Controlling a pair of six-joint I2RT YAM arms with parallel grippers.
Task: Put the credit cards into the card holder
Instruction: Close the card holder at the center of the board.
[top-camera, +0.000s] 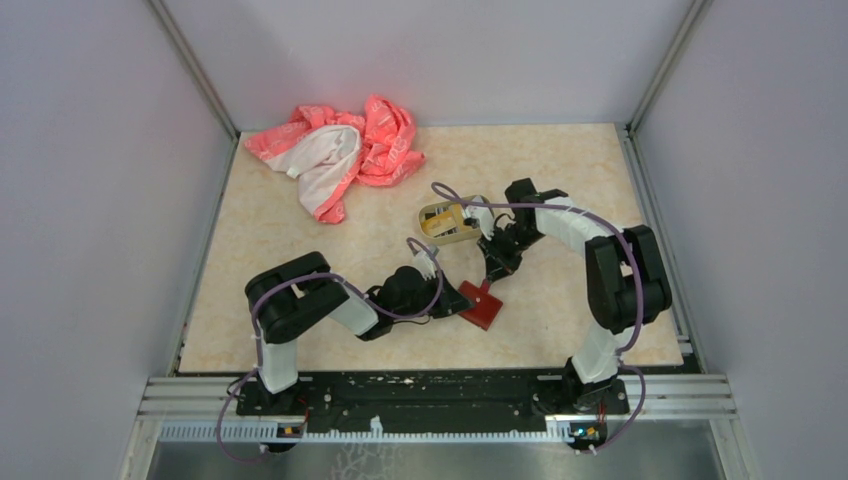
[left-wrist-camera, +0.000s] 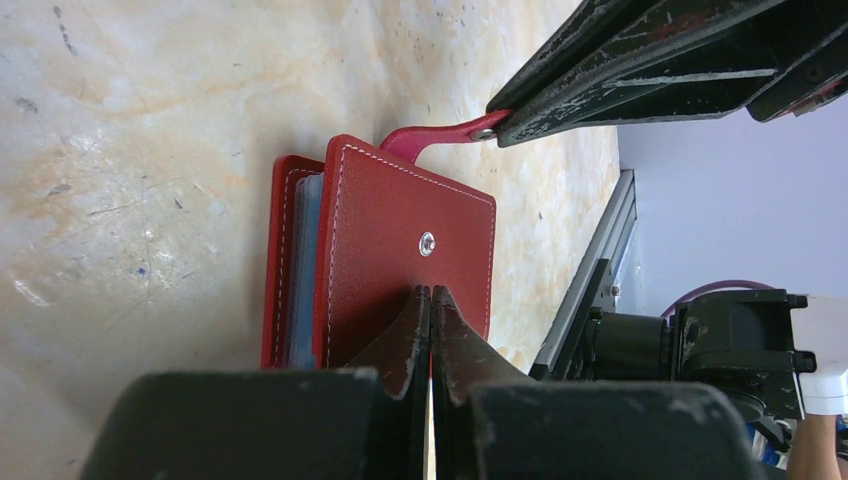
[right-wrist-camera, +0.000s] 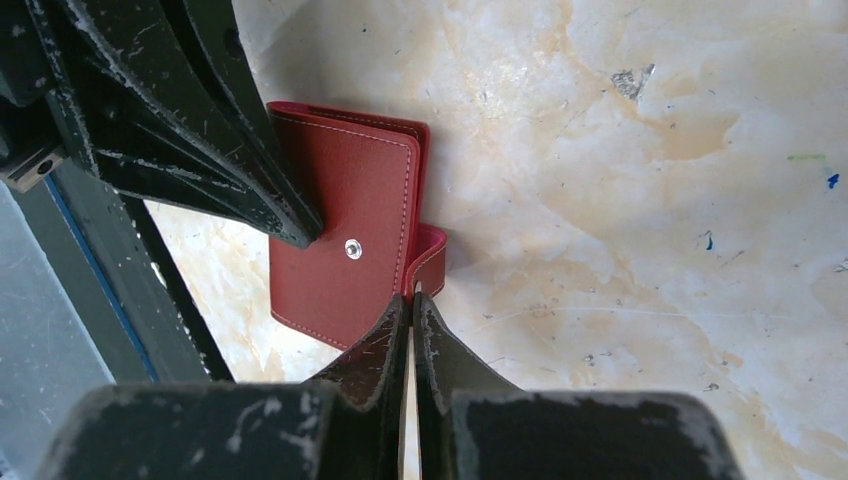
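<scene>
The dark-red card holder (top-camera: 484, 304) lies folded shut on the table, its snap stud (left-wrist-camera: 427, 243) facing up. Pale blue edges of clear plastic sleeves show between its covers. My left gripper (left-wrist-camera: 431, 291) is shut, and its tips rest on the top cover (right-wrist-camera: 345, 215), with nothing between them. My right gripper (right-wrist-camera: 411, 297) is shut on the snap tab (right-wrist-camera: 431, 252), which sticks out from the holder's edge. In the left wrist view the tab (left-wrist-camera: 432, 138) is lifted and pinched at its end by the right fingertips (left-wrist-camera: 520, 118).
A tan rounded tin tray (top-camera: 447, 224) sits just behind the right gripper. A pink and white cloth (top-camera: 340, 150) is bunched at the back left. The table's metal edge rail (left-wrist-camera: 592, 290) runs well off to the holder's right.
</scene>
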